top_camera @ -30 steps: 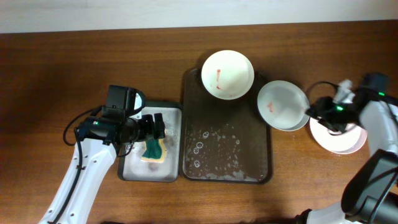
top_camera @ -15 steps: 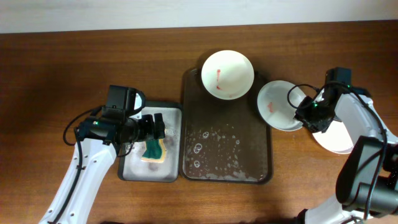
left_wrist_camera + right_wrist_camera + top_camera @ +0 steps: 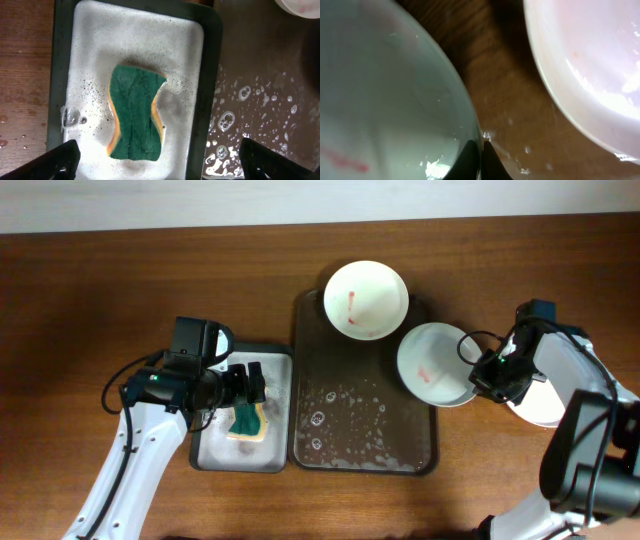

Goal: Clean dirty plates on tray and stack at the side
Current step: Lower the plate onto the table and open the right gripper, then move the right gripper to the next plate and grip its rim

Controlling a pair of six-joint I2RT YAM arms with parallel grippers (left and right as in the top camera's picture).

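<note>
1. From overhead, we see the right pincer closed on the rim of the smeared plate, which reaches out from its tips and overlaps the edge of the brown tray. A second plate sits well beyond the tips, at the tray's far end. A third plate lies on the tabletop just behind this pincer, under its arm. The left pincer hangs over the sponge in the grey tray.
2. At the left wrist, we find the left pincer spread wide and holding nothing. The sponge lies between and just ahead of its tips in the foamy grey tray, with the wet brown tray alongside.
3. At the right wrist, the right pincer has its tips together on the rim of the smeared plate. The third plate lies apart from it across bare tabletop.
</note>
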